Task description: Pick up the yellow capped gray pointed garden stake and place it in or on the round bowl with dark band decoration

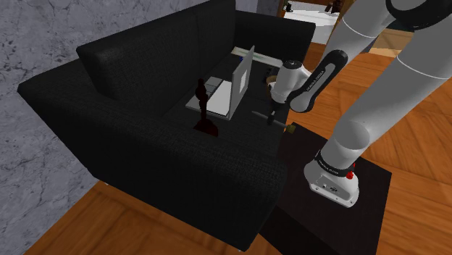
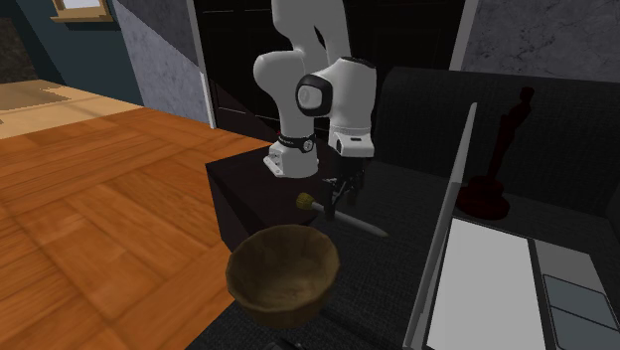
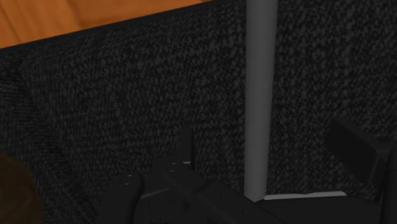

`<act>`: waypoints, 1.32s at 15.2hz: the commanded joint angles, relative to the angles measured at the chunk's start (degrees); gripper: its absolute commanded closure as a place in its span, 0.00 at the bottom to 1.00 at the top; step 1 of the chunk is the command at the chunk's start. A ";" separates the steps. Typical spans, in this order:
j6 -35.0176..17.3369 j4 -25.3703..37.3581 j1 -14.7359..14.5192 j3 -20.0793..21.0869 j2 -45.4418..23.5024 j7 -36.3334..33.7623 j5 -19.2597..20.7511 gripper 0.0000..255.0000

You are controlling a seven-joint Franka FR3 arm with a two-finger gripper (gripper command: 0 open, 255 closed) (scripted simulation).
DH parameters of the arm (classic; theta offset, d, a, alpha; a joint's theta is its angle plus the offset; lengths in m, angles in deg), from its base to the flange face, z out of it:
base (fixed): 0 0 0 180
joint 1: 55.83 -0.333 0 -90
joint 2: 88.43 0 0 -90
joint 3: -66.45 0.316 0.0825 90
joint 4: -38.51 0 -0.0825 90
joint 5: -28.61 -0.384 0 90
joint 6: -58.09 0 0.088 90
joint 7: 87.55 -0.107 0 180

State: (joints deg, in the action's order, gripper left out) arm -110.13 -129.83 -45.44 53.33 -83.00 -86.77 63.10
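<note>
Since the fingers (image 3: 184, 156) stand apart on either side of the gray shaft and neither one touches it, I reckon the step in hand is the grab itself, not the carry. Working across the second exterior view from its left: the brown round bowl (image 2: 283, 273) sits low in front on the edge of the black sofa (image 2: 412, 194), near the stake but not touching it. I can't make out any dark band on it from here. Next along is the stake (image 2: 348, 218), lying flat on the sofa cushion with its yellow cap (image 2: 303, 202) toward the stand and its point aimed toward the laptop (image 2: 477, 268). The gripper (image 2: 345, 195) hangs right over the middle of it.

So my advice: come straight down until the pads sit level with the shaft, then close slowly. A thin round rod on soft fabric will probably roll or sink if you nudge it from one side first. In the wrist view the shaft looks a bit closer to one finger than the other, so I'd centre up before squeezing. Grabbing mid-shaft seems fine for balance. Lift straight up before swinging toward the bowl, and keep the pointed end away from the laptop's open screen. The dark statuette (image 2: 500, 159) is well apart at the right, so no worries there.
</note>
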 commanded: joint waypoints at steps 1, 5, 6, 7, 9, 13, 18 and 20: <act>-0.94 0.35 0.38 0.05 -1.23 -0.70 0.97 0.00; -0.94 0.35 0.37 0.04 -1.23 -0.71 0.98 0.00; -0.94 0.35 0.37 0.04 -1.23 -0.71 0.98 0.00; -0.92 0.35 0.36 0.04 -1.20 -0.69 0.95 0.00; -0.92 0.35 0.36 0.04 -1.20 -0.69 0.95 1.00; -0.74 0.39 0.22 0.03 -1.08 -0.46 0.60 1.00; 0.20 0.07 -0.12 -0.08 0.19 0.65 -0.63 1.00; 2.58 -0.34 -1.08 -0.43 2.98 2.82 -3.20 1.00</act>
State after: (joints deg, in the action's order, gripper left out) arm -108.58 -130.00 -46.20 53.10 -81.15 -84.85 60.97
